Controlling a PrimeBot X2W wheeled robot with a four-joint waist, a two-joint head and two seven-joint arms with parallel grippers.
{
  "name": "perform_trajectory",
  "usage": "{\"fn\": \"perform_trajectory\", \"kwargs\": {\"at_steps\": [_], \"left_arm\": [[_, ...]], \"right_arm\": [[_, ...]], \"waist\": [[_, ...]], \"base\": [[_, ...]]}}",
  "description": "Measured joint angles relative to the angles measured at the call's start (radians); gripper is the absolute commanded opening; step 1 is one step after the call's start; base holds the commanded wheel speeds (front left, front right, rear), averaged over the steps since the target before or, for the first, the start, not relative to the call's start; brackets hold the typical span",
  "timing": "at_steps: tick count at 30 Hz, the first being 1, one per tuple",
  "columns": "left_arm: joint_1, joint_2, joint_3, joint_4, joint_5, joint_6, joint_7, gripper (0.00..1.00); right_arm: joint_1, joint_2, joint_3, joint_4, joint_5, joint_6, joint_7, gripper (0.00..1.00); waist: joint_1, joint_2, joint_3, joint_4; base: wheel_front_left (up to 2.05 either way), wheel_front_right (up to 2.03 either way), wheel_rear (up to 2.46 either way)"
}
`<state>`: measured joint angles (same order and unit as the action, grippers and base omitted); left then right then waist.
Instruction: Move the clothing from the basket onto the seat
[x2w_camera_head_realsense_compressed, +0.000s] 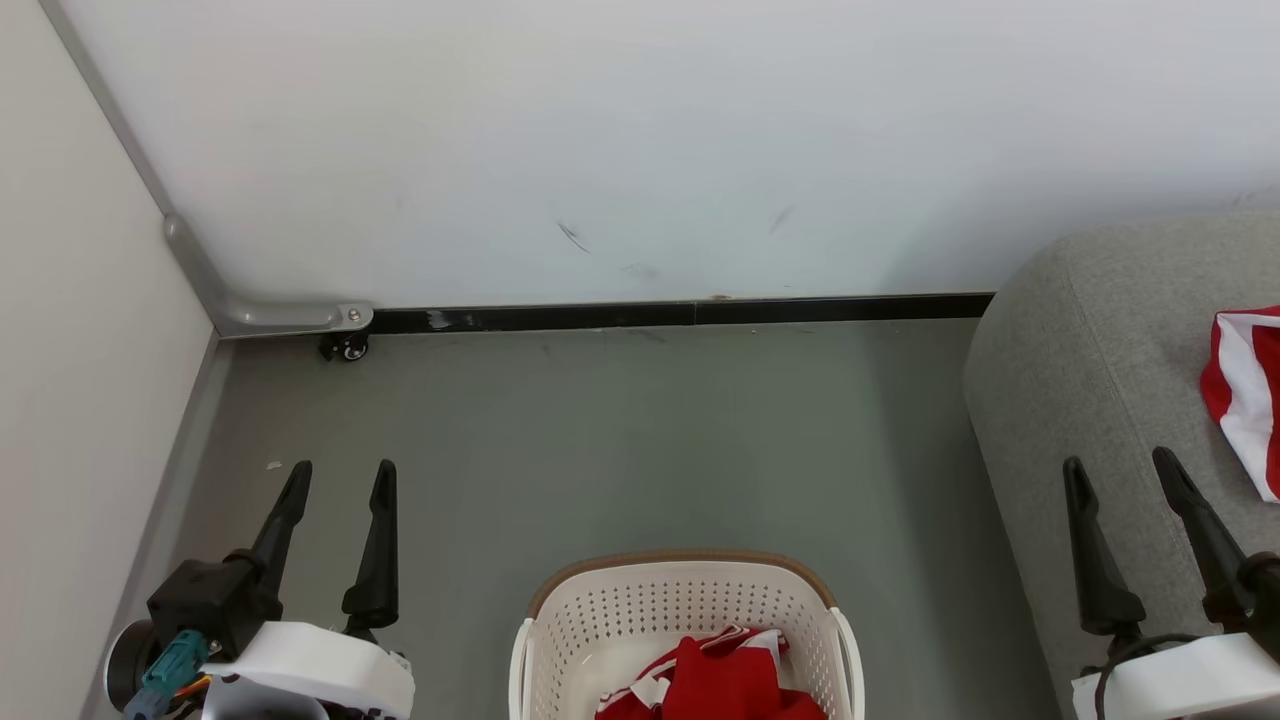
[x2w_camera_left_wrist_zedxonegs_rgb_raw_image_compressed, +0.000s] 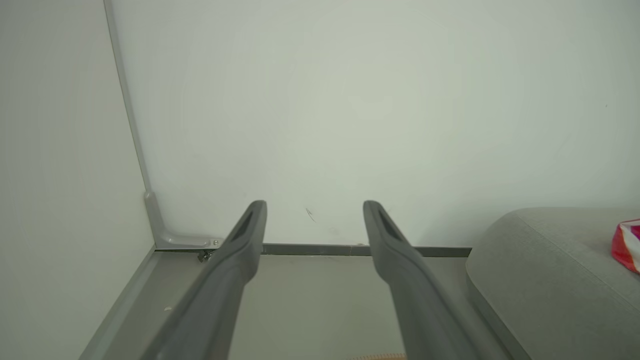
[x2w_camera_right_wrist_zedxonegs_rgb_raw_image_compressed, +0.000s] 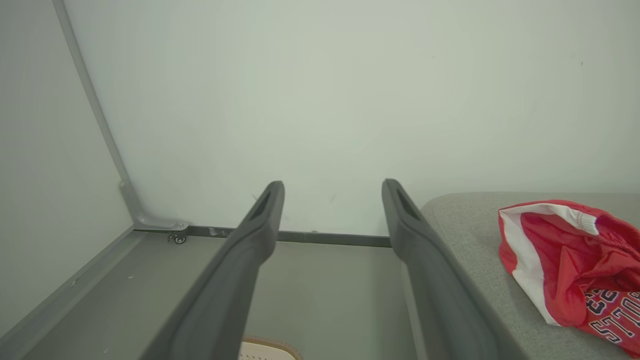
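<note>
In the head view the left gripper and the right gripper are hanging low at either side, both with fingers spread wide and gripping nothing, probably parked this way to leave the reach into the basket free. The basket is sitting on the grey floor between the two arms, with a heap of red clothing lying in its bottom. Beside it the seat is carrying a red-and-white garment, so the task is looking partly done. In the left wrist view the left gripper is pointing at the wall, its fingers wide apart, with the seat and the garment's edge off to the side. In the right wrist view the right gripper is gaping too, just beside the seat, where the lettered garment is lying crumpled. Counting: two grippers, one basket, one seat, one garment on the seat; how many pieces the heap is holding cannot be told.
</note>
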<state>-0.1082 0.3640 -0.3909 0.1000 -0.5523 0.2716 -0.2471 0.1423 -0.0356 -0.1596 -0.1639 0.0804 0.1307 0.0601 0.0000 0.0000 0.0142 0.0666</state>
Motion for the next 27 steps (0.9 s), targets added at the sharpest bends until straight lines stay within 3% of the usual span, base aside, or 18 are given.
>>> {"fn": "perform_trajectory", "kwargs": {"at_steps": [27], "left_arm": [[0.001,-0.016,0.014,0.021,0.029,-0.018,0.000,1.00]], "right_arm": [[0.000,0.000,-0.045,0.025,0.009,0.000,-0.008,1.00]], "waist": [[0.0000,0.0000,-0.024,-0.019]], "base": [[0.00,0.00,0.00]]}}
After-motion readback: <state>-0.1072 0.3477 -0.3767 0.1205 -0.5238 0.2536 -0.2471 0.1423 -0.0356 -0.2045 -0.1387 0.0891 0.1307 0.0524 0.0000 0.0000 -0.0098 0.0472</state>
